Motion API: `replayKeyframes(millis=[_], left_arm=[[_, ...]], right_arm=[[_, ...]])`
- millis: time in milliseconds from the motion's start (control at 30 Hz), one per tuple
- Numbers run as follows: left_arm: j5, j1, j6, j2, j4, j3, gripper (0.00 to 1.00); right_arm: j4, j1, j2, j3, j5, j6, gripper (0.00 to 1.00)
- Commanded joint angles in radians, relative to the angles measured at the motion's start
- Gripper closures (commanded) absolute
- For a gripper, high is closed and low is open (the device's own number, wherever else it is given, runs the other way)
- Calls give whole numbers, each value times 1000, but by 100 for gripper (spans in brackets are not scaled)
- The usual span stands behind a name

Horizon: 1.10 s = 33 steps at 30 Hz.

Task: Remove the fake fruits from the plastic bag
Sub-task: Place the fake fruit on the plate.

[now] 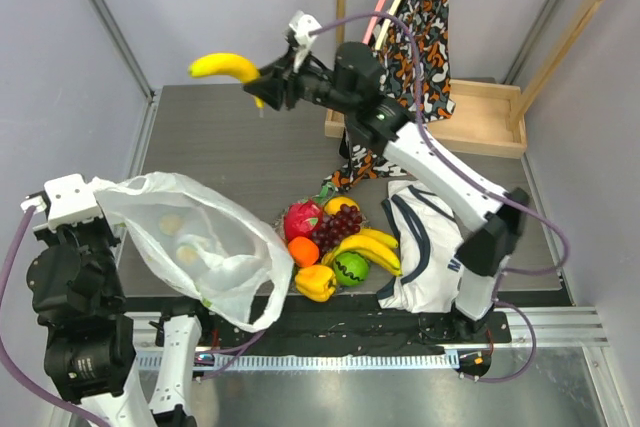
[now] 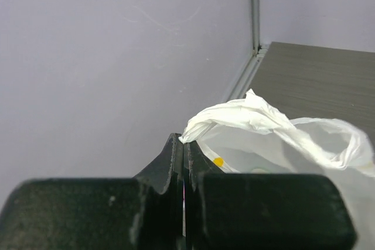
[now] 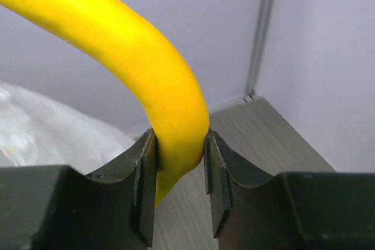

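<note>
Nearest, the left claw tightly pinches the rim of the plastic bag, at the near left of the worktop. Beside the bag lies a pile of fake fruits. Farther, the right claw is clamped on a yellow banana in the air.

Bright, even, soft light throughout; the banana shows a mild sheen, shadows faint.

The thin, translucent white bag sags open with its left top edge lifted; pale round shapes show through it. Heaped just right of the bag are red fruit, purple grapes, orange, yellow pepper, green ball, bananas and mango. A lone yellow banana is held in the air well beyond the bag.
</note>
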Motion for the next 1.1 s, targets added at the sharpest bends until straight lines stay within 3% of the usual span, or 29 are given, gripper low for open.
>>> replayKeyframes(millis=[0,167,367,533,767,1067], left_arm=[[-121,11,30,1,85,-40,100],[-149,10,97,34,197,-97,100],[-91,11,62,106,219,-123,100],[-11,13,-20,128,191,-158,100],[87,13,-81,114,155,-189,100],[92,16,-78,93,135,-199,100]], right_arm=[[-109,-42,-282,-287,116,-171,99],[-294,-71,-530,-629,176,-338,99],[-448,-69,-673,-878,173,-456,99],[-564,-60,-672,-941,128,-394,99],[-545,-45,-660,-1025,118,-318,99],[-499,-23,-603,-1065,98,-239,95]])
